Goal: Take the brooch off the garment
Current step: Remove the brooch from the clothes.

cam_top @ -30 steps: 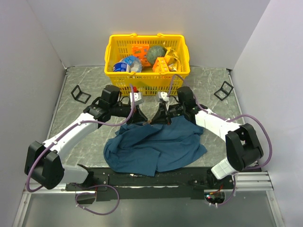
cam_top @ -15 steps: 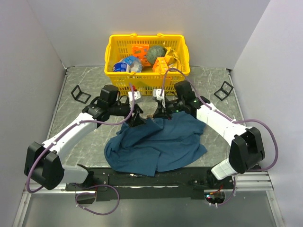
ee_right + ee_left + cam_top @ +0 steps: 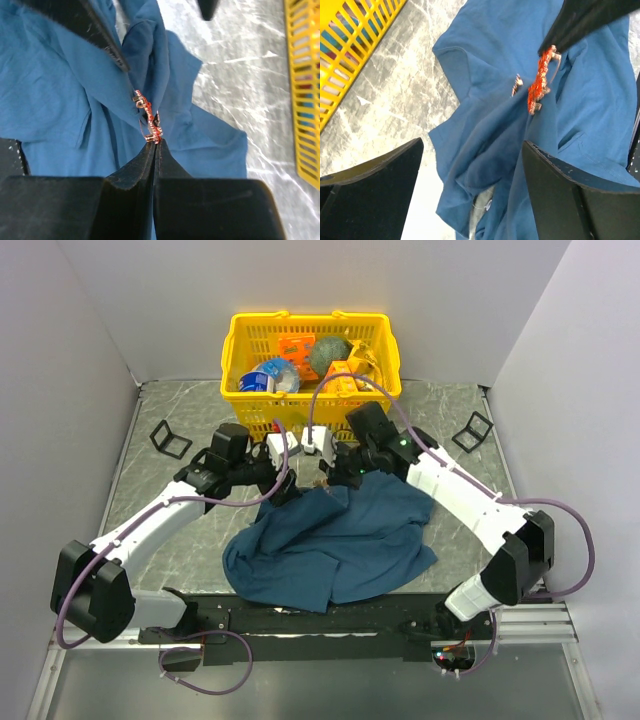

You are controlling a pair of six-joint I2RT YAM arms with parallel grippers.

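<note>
From above, the left tool (image 3: 284,487) is now standing spread at the far edge of the garment (image 3: 340,540), having just let go of the cloth, while the right tool (image 3: 325,478) is shifting nearer the basket (image 3: 310,400). The left wrist view is showing that tool's fingers (image 3: 370,200) wide apart over the cloth, with the brooch (image 3: 538,85) dangling at the right tool's tip. The right wrist view is showing the right tool (image 3: 156,144) pinching the brooch (image 3: 147,117) against a raised fold, so with nothing holding the cloth down, the pin is probably not coming free yet.
</note>
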